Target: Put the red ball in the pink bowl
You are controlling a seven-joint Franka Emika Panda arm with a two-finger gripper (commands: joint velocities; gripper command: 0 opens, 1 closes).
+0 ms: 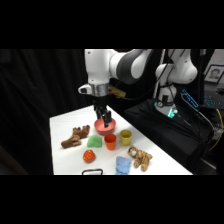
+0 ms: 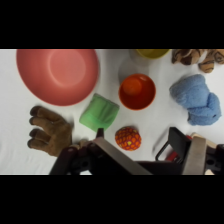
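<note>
jaws [image 1: 106,119]: hanging from the white arm over the pink bowl in the side view; whether they stand wide or narrow, I cannot tell. Nothing shows held in them.
jaws, wrist view [image 2: 145,150]: black linkage and two fingers rise from the bottom edge, blurred.
red ball [image 2: 128,138]: on the worktop, free, just above the linkage in the wrist view; in the side view [image 1: 89,156] toward the near edge, at about 7 o'clock from the pink bowl and well apart from it.
green block [image 2: 99,112]: at 10 o'clock from the red ball, near it, lying between the ball and the pink bowl.
orange cup [image 2: 136,91]: upright, open mouth, at 12 o'clock from the red ball.
pink bowl [image 2: 57,75]: at 10 o'clock from the red ball, beyond the green block; empty inside.
brown plush toy [image 2: 49,130]: at 9 o'clock from the red ball.
blue plush toy: at 2 o'clock from the red ball.
yellow cup [image 1: 125,136]: just beside the orange cup, at 4 o'clock from the pink bowl in the side view.
tan plush toy [image 1: 140,158]: near the blue plush toy, at the worktop's right edge.
worktop [image 1: 65,125]: white.
</note>
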